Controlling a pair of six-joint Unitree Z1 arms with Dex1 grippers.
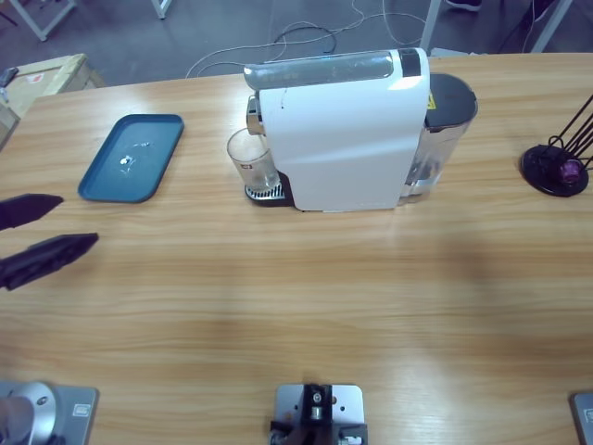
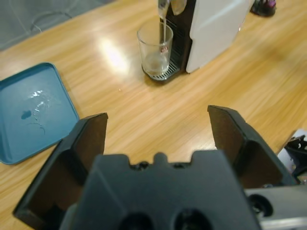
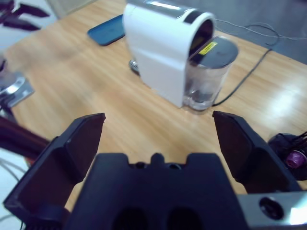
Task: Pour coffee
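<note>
A white coffee machine (image 1: 343,139) (image 2: 216,28) (image 3: 163,52) stands at mid-table. An empty-looking clear glass (image 1: 252,159) (image 2: 155,50) rests on its drip grate under the spout. My left gripper (image 1: 79,219) (image 2: 158,124) is open at the table's left edge, holding nothing, well short of the glass and pointing toward it. In the right wrist view my right gripper (image 3: 158,120) is open and empty, facing the machine's water tank (image 3: 206,76) (image 1: 445,120) from a distance. The high view does not show the right gripper.
A blue tray (image 1: 132,158) (image 2: 29,115) (image 3: 108,29) with a few water drops lies left of the machine. A black capsule stand (image 1: 556,167) (image 3: 288,148) holding a purple capsule (image 1: 572,171) sits at the far right. Bare wood stretches in front of the machine.
</note>
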